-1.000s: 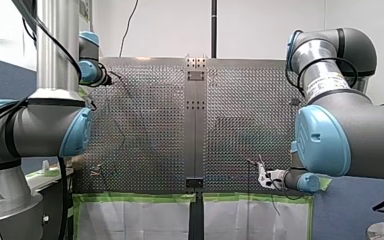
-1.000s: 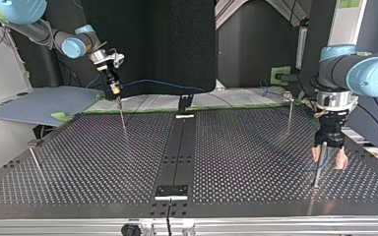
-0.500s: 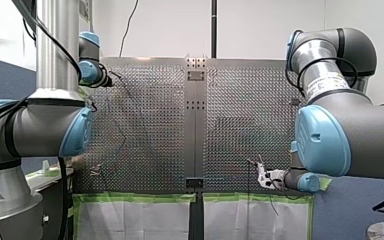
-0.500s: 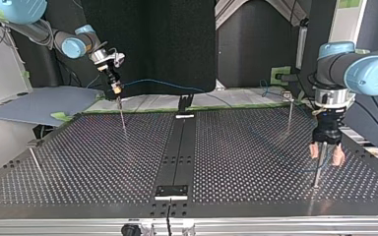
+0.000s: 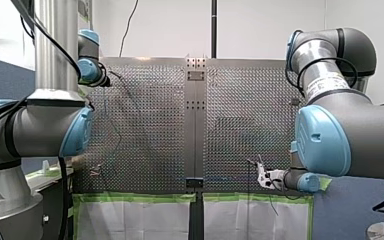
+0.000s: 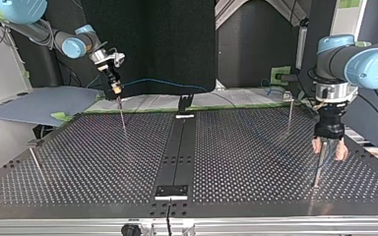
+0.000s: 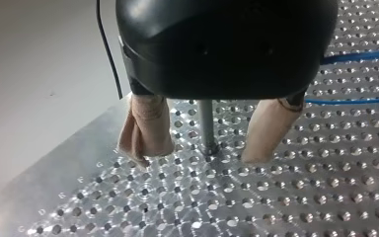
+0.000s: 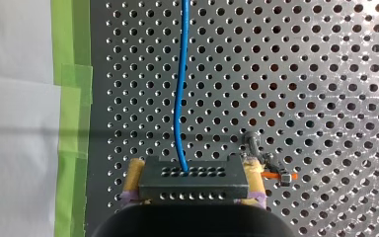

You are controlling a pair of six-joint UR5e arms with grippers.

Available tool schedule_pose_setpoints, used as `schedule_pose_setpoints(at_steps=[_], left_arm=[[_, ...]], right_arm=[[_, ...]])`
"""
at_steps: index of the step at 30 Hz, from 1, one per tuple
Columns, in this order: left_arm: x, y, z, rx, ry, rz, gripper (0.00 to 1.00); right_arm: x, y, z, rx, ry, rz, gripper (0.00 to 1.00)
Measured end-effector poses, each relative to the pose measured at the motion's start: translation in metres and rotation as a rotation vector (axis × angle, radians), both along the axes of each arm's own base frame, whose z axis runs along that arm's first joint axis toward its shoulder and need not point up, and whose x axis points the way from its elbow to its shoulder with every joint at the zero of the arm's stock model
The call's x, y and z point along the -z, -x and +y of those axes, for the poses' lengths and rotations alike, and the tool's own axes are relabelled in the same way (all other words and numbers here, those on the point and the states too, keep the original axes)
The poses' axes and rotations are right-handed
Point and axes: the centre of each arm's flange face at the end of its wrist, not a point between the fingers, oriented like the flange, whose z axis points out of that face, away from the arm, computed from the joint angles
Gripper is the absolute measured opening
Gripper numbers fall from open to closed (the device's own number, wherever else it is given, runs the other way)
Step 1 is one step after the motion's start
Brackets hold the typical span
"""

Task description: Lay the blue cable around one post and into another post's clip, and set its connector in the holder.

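Observation:
In the top view my right gripper (image 6: 114, 90) hangs at the far left over a thin post (image 6: 122, 115). The right wrist view shows that gripper (image 8: 193, 173) shut, its yellow pads (image 8: 134, 173) clamped on the black connector (image 8: 193, 185). The blue cable (image 8: 180, 89) runs from the connector away over the board. At the top view's right my left gripper (image 6: 329, 151) stands open, its beige pads straddling a post (image 6: 318, 172). The left wrist view shows that post (image 7: 206, 126) between the pads (image 7: 145, 131), untouched. The blue cable (image 7: 355, 57) lies beyond it.
A post with a clip and an orange tie (image 8: 256, 148) stands just beside the connector. Two more posts (image 6: 289, 115) (image 6: 35, 164) rise from the perforated board. A dark centre rail (image 6: 177, 157) carries small plates. Green tape (image 8: 71, 123) edges the board.
My left gripper has risen slightly along its post and shifted a little, still open. My right gripper and the connector have stayed where they were.

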Motion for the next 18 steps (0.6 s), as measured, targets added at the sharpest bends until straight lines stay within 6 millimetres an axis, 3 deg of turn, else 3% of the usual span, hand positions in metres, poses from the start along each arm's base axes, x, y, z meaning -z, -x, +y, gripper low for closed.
schedule_pose_setpoints(at_steps=[11,18], left_arm=[[-0.0023,-0.0010,0.0098,-0.052,-0.026,-0.018,1.00],[-0.0049,-0.0032,0.0045,-0.011,0.008,-0.053,1.00]], right_arm=[[0.0001,-0.0001,0.0003,-0.001,0.001,0.002,0.00],[0.0003,0.0000,0.0006,-0.002,0.000,0.005,0.00]])
